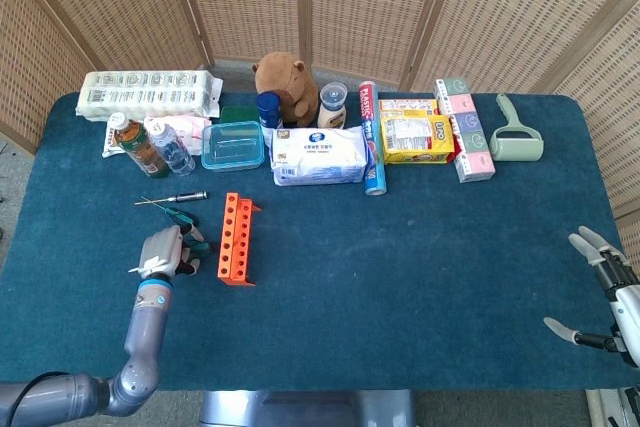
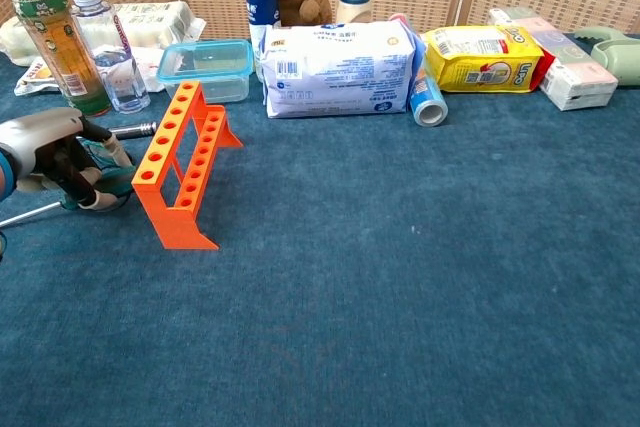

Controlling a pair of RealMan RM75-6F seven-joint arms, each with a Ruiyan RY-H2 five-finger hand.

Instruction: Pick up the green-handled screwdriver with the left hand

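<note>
Now the grasp step: the green-handled screwdriver lies under the curled fingers of the left hand, not yet clearly lifted.

Seemingly the fingers clasp the green handle, though the chest view hides the contact. Next comes a firm hold and a straight rise. At 3 o'clock the orange rack stands just beside; at 12 lies a second screwdriver; toward 6 the cloth is free. The right hand rests spread, holding nothing, well apart.

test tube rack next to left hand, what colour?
Orange. The test tube rack shows best in the chest view, just right of the left hand.
</note>
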